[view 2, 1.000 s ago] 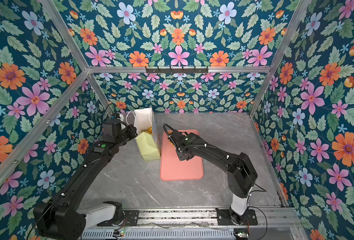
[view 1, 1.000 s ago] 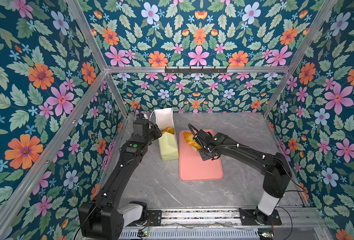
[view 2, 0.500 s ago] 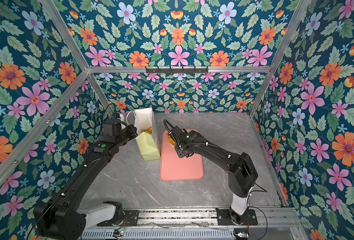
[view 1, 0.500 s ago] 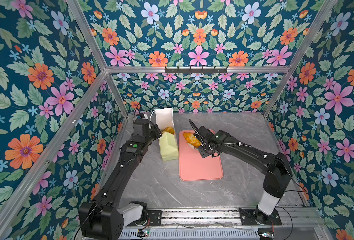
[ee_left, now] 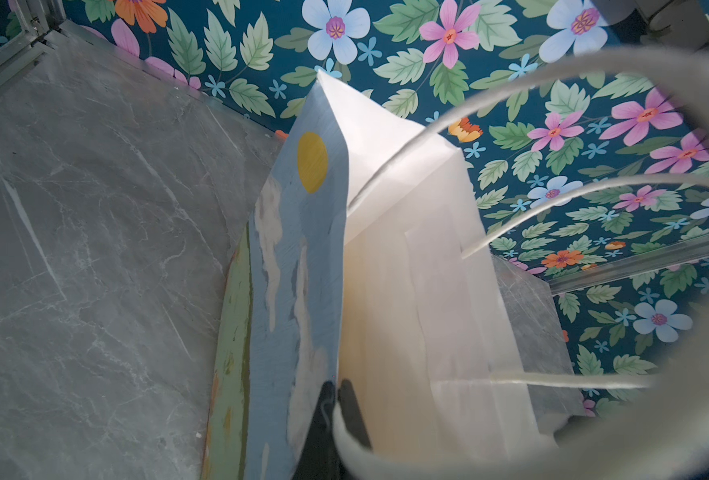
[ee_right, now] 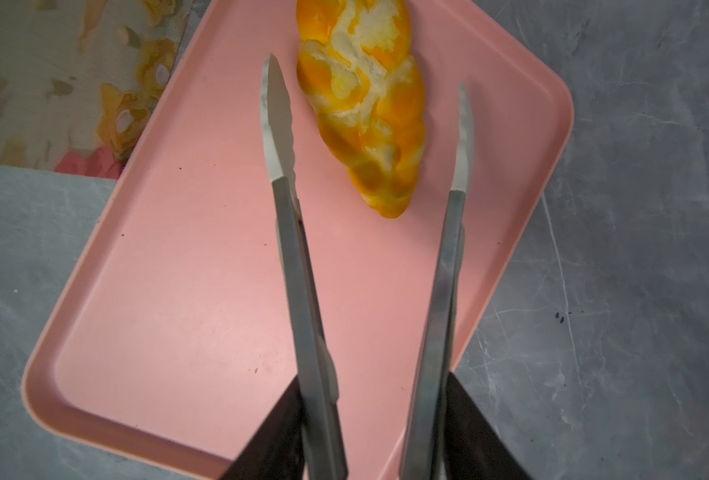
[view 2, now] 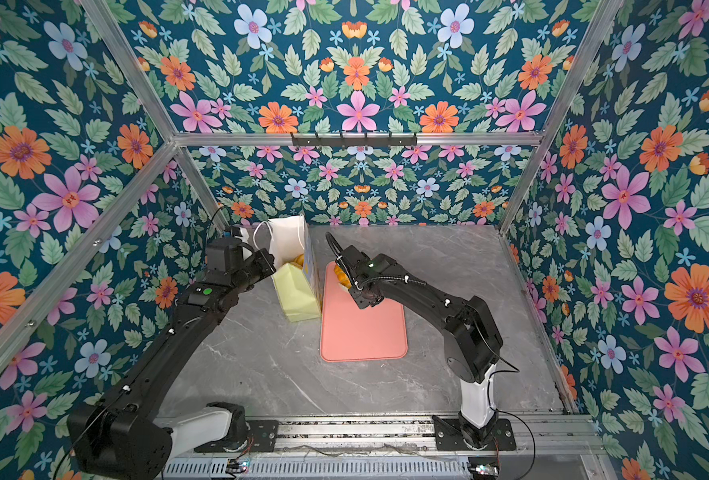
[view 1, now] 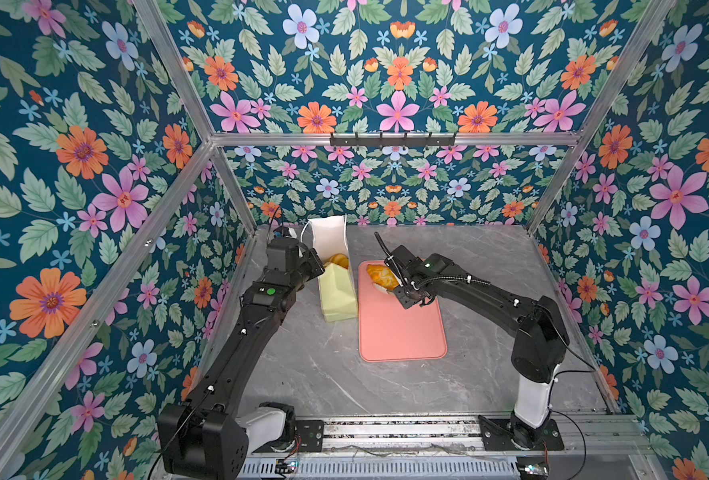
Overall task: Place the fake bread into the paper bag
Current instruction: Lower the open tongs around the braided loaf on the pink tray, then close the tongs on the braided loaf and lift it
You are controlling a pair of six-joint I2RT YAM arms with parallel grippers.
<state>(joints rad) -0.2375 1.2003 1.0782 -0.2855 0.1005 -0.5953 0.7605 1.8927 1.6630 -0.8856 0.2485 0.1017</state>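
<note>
The paper bag stands left of the pink tray, its white inside facing up, and golden fake bread shows in its mouth. My left gripper is shut on the bag's top edge. A braided loaf lies at the tray's far end. My right gripper is shut on metal tongs. The tong tips are spread on either side of the loaf's near end, apart from it. In both top views the right wrist hangs over the loaf.
The flat pink tray lies on the grey marble table, with nothing on it but the loaf. Flowered walls close in the back and both sides. White cord handles loop near the left wrist camera.
The tong arms have spread a little wider and the right wrist has shifted slightly above the loaf. The loaf, the bag and the left arm have not moved.
</note>
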